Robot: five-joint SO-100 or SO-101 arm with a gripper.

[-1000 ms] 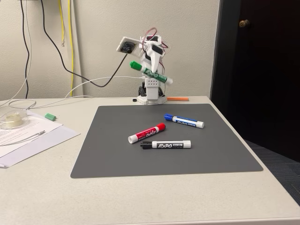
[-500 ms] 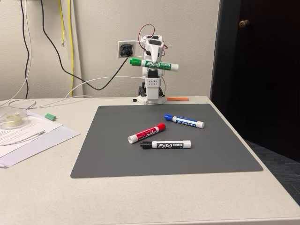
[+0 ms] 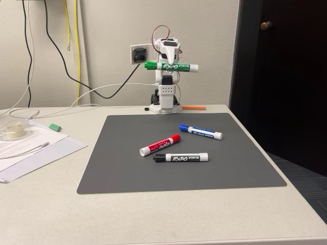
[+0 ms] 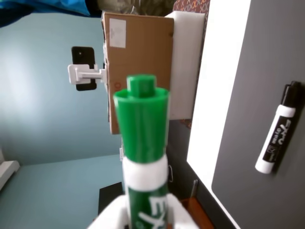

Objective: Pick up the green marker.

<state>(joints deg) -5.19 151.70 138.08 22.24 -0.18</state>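
Fixed view: we've got the arm folded up tall at the back of the table, with the gripper [image 3: 170,65] up high and its fingers closed around the green marker [image 3: 171,66]. The marker sits level, well above the grey mat [image 3: 127,168], green cap pointing left. Down on the mat we see the red marker [image 3: 160,145], blue marker [image 3: 200,131] and black marker [image 3: 181,157] lying apart (black nearest the front). In the wrist view the green marker [image 4: 143,143] sticks straight up between the white fingers [image 4: 112,214].
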